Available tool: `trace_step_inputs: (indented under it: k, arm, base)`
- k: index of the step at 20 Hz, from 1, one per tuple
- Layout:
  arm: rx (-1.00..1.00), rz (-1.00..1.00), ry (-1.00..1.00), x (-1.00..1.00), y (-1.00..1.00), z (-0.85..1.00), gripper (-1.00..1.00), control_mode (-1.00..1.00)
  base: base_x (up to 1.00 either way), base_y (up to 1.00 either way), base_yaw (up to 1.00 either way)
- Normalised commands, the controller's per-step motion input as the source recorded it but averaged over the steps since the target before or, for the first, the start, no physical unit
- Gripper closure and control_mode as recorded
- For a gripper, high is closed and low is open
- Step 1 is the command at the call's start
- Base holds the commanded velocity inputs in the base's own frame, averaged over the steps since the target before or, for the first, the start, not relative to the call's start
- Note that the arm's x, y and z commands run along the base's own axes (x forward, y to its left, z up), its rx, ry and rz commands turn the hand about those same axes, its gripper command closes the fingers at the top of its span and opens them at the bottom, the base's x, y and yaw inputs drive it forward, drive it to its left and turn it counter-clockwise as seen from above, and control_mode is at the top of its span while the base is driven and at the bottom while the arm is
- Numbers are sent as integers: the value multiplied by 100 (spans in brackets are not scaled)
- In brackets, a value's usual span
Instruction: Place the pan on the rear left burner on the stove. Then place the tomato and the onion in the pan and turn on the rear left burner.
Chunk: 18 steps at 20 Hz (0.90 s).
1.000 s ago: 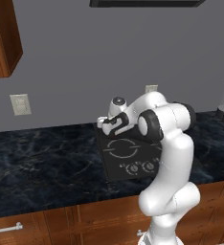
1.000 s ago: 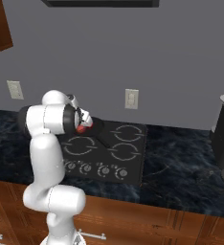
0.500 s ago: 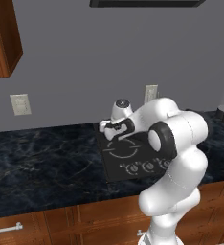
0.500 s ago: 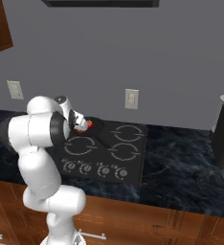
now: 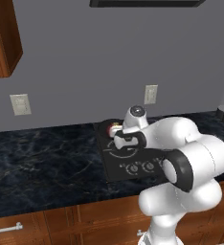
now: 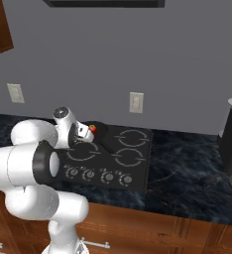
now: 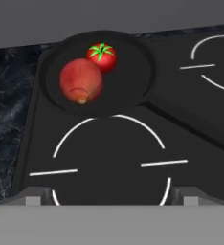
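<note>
Pan first: the round, shallow, matte black frying pan [image 7: 97, 72] sits at the back left corner of the flat black glass cooktop [image 7: 190, 143], covering the rear left burner, and its short dark handle runs off toward the middle of the glass. Inside it lie 2 small balls, touching each other: the bright red tomato with a green stem spot [image 7: 101, 57] on the far side, and the duller pinkish-red onion [image 7: 81, 80] just in front of it, nearer the camera.

In front of the pan, the front left ring of thin pale arcs [image 7: 109, 158] lies bare on the glass, and part of another pale ring [image 7: 214, 60] shows at the upper right of the hand view.

The two-finger gripper [image 7: 109, 196] hangs above that front ring with nothing between its jaws, which stand spread wide apart, one dark tip at each lower corner of the hand view. It is clear of the pan and its contents.

From the right base view, the white arm bends low over the left half of the cooktop [image 6: 138, 158], the tomato [image 6: 92, 128] peeking out just past the hand, and a row of 4 small round knobs [image 6: 100, 175] lines the front edge. The dark marbled counter [image 5: 47, 162] spreads to either side, with a pale wall outlet [image 6: 136, 102] behind the stove.
</note>
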Motion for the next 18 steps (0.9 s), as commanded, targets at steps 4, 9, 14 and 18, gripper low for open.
trace_step_inputs:
  k: [4,9,14,18]
  arm:
    - [0,0,0,-53,-33,0,-100,-100]
    - [0,0,2,-35,-13,-7,-100,-100]
    - [0,0,5,-8,-17,-21,-100,-100]
    - [0,0,0,0,-18,-13,-100,-100]
  base:
    - [0,0,0]
    - [0,0,0]
    - [0,0,0]
    - [0,0,0]
